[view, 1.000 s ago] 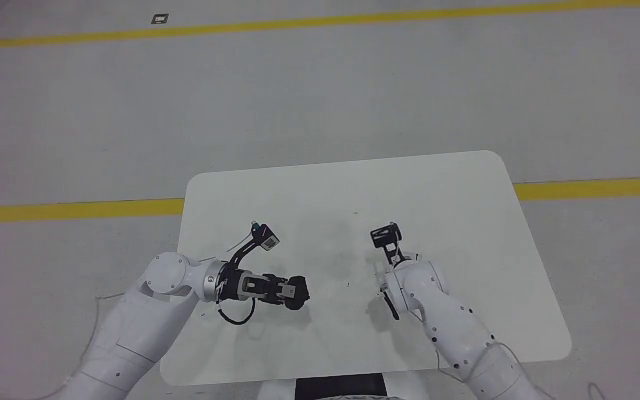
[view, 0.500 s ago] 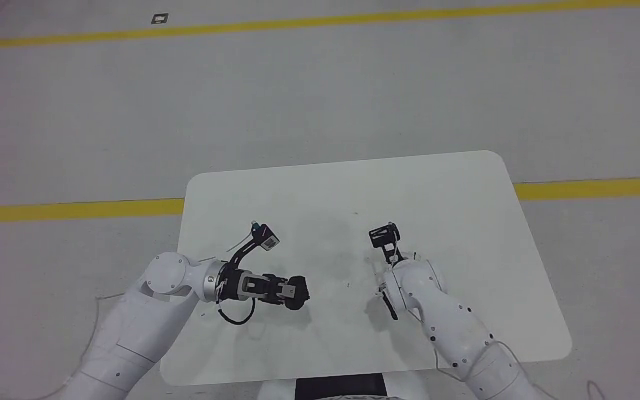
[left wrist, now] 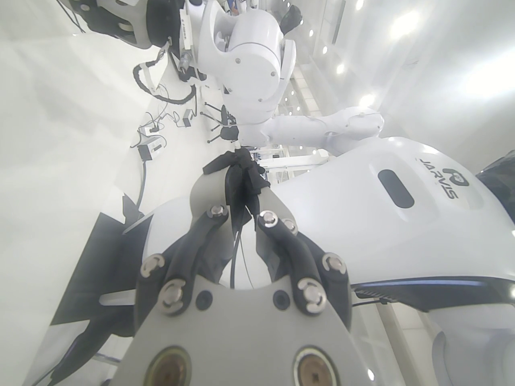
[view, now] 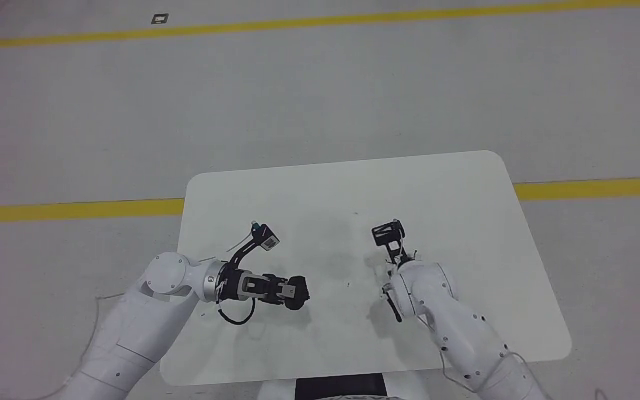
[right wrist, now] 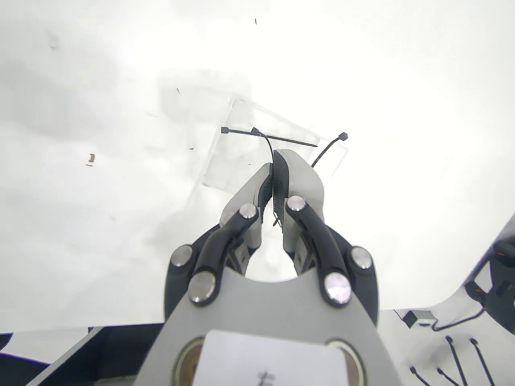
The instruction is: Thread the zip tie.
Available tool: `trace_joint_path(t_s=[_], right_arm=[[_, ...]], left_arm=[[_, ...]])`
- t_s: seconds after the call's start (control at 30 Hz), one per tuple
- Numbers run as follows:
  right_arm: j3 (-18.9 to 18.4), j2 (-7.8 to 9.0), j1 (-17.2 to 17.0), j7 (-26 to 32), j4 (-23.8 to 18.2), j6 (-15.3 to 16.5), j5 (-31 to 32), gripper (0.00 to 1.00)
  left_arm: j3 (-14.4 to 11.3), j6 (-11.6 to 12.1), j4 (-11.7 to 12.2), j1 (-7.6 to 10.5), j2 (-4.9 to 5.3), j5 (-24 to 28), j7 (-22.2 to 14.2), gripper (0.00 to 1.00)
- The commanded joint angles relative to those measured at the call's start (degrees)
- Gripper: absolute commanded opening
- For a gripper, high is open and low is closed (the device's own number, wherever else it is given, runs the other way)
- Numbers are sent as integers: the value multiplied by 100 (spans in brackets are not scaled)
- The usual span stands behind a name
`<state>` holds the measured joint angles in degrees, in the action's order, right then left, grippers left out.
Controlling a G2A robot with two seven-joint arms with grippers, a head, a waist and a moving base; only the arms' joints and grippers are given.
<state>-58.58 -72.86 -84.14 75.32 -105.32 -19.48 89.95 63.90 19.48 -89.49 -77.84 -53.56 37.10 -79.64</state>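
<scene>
In the right wrist view my right gripper [right wrist: 272, 162] is shut on a thin black zip tie [right wrist: 265, 142] that curves up out of its fingertips. The gripper hangs over a clear plastic plate [right wrist: 241, 150] on the white table [right wrist: 120, 62]. A straight black zip tie [right wrist: 277, 138] lies across the plate, and a tie head [right wrist: 342, 136] sticks out beside the fingers. In the top view the right gripper [view: 391, 303] is right of centre and my left gripper [view: 298, 290] is left of it. The left gripper [left wrist: 241, 178] is shut and empty.
Several spare black zip ties [right wrist: 454, 357] lie near the table's front edge on the right. The rounded white table [view: 450, 200] has bare room at the back and far right. Small dark specks [right wrist: 90, 158] dot its surface.
The right arm has shifted slightly to the right over the table. The left arm has kept still.
</scene>
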Motion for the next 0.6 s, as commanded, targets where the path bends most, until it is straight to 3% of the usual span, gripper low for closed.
trace_joint_path(t_s=[0.0, 0.3, 0.57], right_arm=[[-89, -18, -105, -53, -165, 0, 0, 0], [-725, -149, -681, -453, -910, 0, -714, 0], [-1369, -164, -1035, -892, -1392, 174, -2250, 0]], left_arm=[[0, 0, 0, 0, 0, 0, 0, 0], [0, 0, 0, 0, 0, 0, 0, 0], [0, 0, 0, 0, 0, 0, 0, 0]])
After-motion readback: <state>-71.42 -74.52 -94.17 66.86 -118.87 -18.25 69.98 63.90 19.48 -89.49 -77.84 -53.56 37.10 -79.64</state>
